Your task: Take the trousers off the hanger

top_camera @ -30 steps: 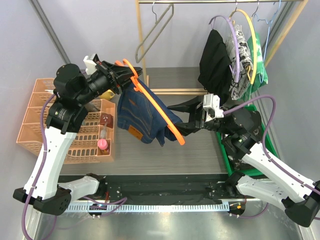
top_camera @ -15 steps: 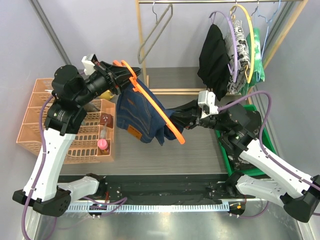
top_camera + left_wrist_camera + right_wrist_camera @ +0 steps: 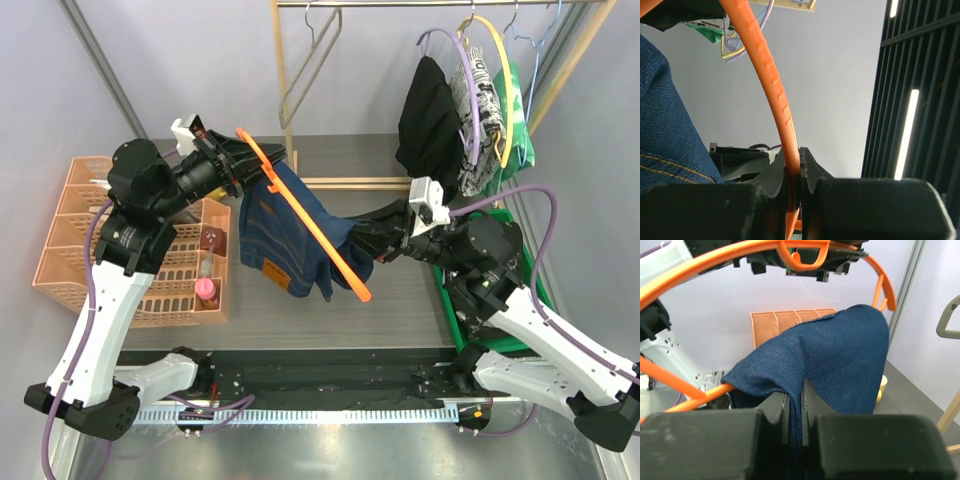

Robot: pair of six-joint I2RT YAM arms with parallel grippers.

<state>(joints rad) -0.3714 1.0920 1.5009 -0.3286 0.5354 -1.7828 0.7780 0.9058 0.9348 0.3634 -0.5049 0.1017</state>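
Right gripper's (image 3: 796, 395) come in since a sec ago, fingers pinching jeans (image 3: 285, 240); left gripper (image 3: 799, 165) squeezes hanger (image 3: 345, 267) midair, jeans draped over its bar. Imo pull slow sideways, hold hanger steady.

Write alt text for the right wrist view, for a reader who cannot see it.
The right gripper is pinched shut on a fold of navy denim trousers, which drape over an orange hanger. The hanger arches across the top of the frame, and an orange slotted basket stands behind, against a pale wall.
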